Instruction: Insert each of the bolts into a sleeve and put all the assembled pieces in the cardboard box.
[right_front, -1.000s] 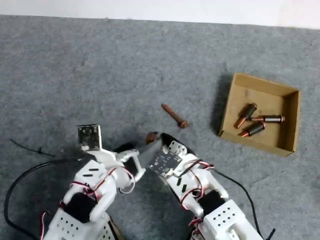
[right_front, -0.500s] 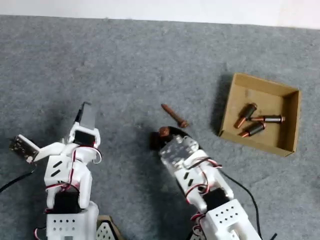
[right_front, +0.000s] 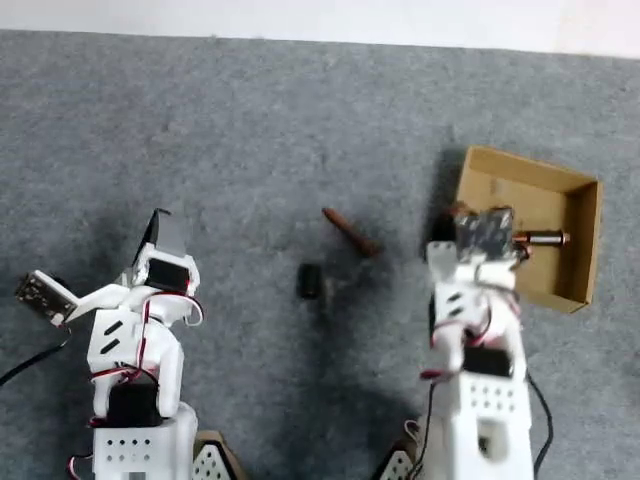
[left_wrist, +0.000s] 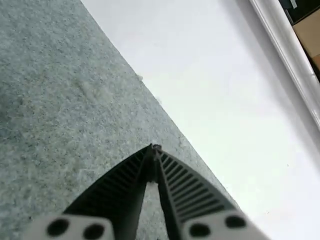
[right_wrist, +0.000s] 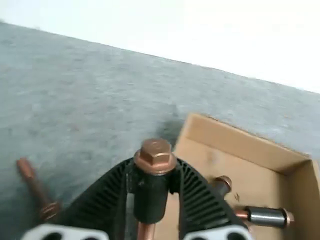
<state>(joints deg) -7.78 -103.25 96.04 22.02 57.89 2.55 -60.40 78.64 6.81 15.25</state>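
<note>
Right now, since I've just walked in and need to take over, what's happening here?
The right gripper is shut on an assembled piece at the edge of the cardboard box, which already holds finished pieces. One loose bolt and one empty sleeve lie on the mat between the arms. The left gripper is shut and empty.

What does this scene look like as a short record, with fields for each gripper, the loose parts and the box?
left gripper: shut, empty, above the mat
right gripper: shut on an assembled piece, at the box edge nearest the loose bolt
bolt: loose, lying on the mat between the arms
sleeve: loose on the mat, near the bolt but apart from it
box: open, with at least two pieces inside
not yet done: held piece not in the box; one bolt and sleeve unassembled
</note>
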